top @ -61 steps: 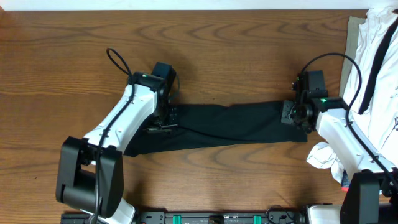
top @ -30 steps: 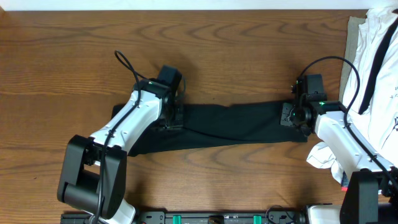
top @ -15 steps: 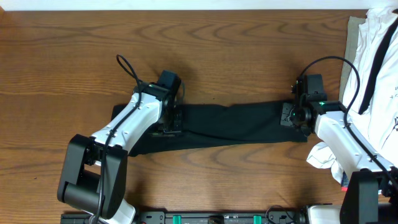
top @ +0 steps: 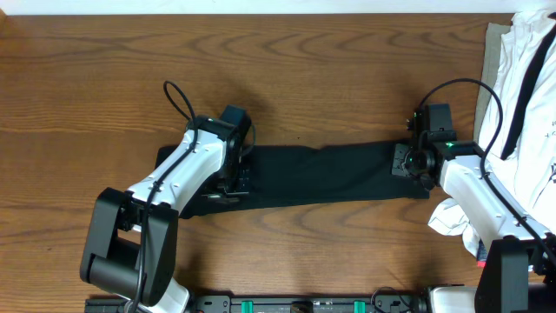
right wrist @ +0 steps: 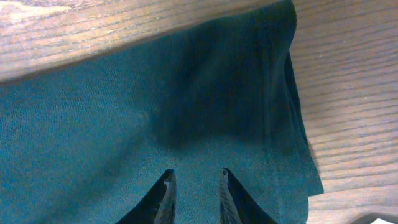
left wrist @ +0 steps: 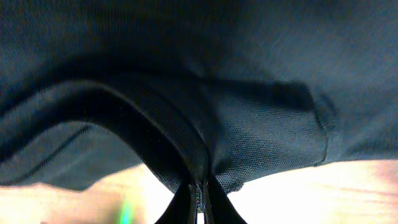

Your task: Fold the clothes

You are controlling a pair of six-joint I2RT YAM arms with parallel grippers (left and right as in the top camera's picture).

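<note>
The left gripper [left wrist: 198, 200] has its fingertips drawn tight together on a raised ridge of the clothes [left wrist: 261, 118]; a pinched fold of dark knit runs right down into the seam between them, with pale table showing on either side below. From above, this left gripper [top: 233, 180] sits on the near edge of the black band, with a short stretch of cloth reaching on past its outer side and the long remainder running away toward the other arm. The clothes [top: 334, 178] lie as one narrow strip on the table [top: 304, 78], their long axis going straight from one hand to the other. The right gripper [top: 408, 163] is at the far end of that strip. In its own view the right gripper [right wrist: 196, 191] has its fingers a little apart over the hemmed end of the cloth [right wrist: 93, 124], and I cannot tell whether any fabric is caught between them. As I judge it, the next fold turns on that lengthwise line, and the left hand, already clamped on cloth, is the one placed to carry its end along the line. No lettering shows on the black cloth. Past the right arm's outer side lie white garments [top: 521, 78] with black straps, and their small dark marks are too small to read.
</note>
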